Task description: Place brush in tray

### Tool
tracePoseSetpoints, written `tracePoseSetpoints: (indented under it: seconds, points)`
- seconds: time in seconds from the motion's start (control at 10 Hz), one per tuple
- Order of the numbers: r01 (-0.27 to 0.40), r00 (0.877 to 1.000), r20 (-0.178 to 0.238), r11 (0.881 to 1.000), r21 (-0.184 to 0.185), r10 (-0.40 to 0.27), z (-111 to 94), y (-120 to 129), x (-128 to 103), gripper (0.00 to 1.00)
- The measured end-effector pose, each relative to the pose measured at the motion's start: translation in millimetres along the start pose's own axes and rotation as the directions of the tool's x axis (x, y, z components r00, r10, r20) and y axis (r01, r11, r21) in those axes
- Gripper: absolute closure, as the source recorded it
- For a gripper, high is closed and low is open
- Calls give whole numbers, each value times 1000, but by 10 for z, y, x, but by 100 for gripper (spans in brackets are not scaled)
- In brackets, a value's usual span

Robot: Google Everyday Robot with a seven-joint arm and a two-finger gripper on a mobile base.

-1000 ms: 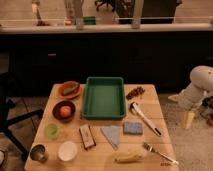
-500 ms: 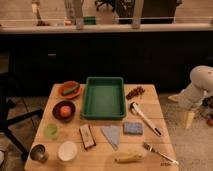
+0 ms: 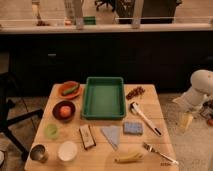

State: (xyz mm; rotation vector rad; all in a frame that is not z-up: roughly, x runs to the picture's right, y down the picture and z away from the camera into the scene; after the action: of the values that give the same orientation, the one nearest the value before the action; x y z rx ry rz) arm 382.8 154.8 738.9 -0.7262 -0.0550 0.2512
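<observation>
"Where was the long, white-headed brush (image 3: pixel 145 118)?"
"Beside the big green plastic tray (image 3: pixel 103 81), near the wooden table's (image 3: pixel 95 160) right edge. The dark round bowl (image 3: pixel 55 107) held an orange ball (image 3: pixel 65 111)."
"The gripper (image 3: pixel 186 120)?"
"Past that edge. Open or closed? Fully open."

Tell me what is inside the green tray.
Nothing: the tray shows a bare green floor, none of it covered. The brush lies on the table to its right, and the hand hangs off the table's right edge.
</observation>
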Motion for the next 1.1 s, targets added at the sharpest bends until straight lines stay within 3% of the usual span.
tracePoseSetpoints:
  seconds: [0.3, 1.1]
  points:
    - [16, 1000, 11, 999, 36, -16, 50, 41, -76, 0]
    - [128, 992, -28, 989, 79, -126, 367, -76, -321, 0]
